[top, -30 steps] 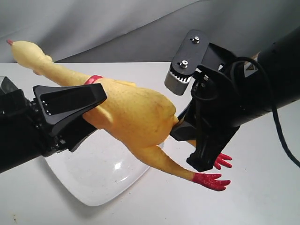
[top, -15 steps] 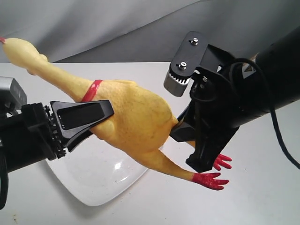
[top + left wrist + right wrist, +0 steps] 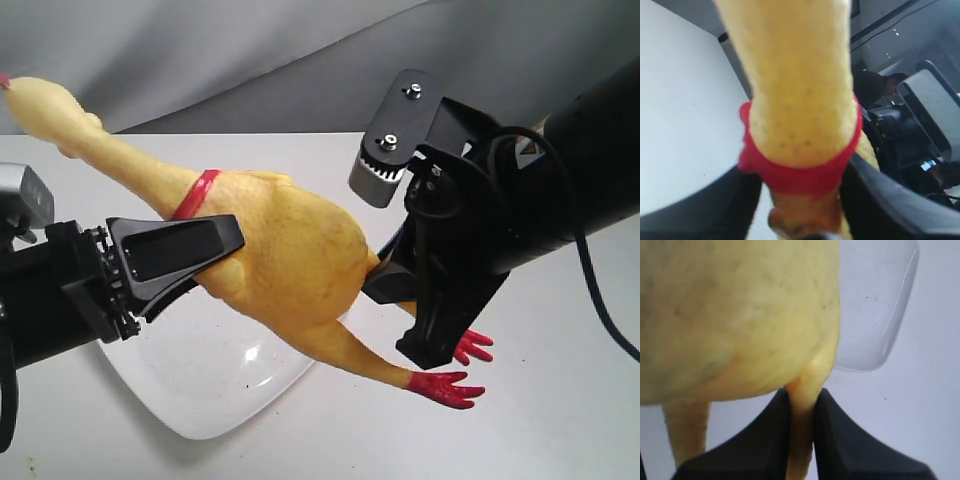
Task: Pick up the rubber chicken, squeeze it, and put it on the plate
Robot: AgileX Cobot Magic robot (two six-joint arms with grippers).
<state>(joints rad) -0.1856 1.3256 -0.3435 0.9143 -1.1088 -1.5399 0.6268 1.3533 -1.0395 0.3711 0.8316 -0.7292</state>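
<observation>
The yellow rubber chicken (image 3: 290, 250) hangs in the air over the white plate (image 3: 200, 395), head up at the far left and red feet (image 3: 445, 387) low on the right. My left gripper (image 3: 185, 250) is shut on its chest just below the red collar (image 3: 200, 188). In the left wrist view the collar (image 3: 800, 170) and neck (image 3: 800, 90) fill the frame, with a black finger pressing on each side of my left gripper (image 3: 802, 205). My right gripper (image 3: 802, 405) is shut on one thin yellow leg under the body (image 3: 730, 315); the plate (image 3: 875, 305) lies behind it.
The white table (image 3: 560, 420) runs under both arms, with a grey cloth backdrop (image 3: 250, 60) behind it. The right arm's black wrist and silver camera housing (image 3: 385, 170) stand close above the chicken's tail. Dark equipment (image 3: 910, 135) shows beyond the table.
My left gripper has moved a little down and to the right, to just below the chicken's collar. The head has risen and swung left. The right arm has hardly moved.
</observation>
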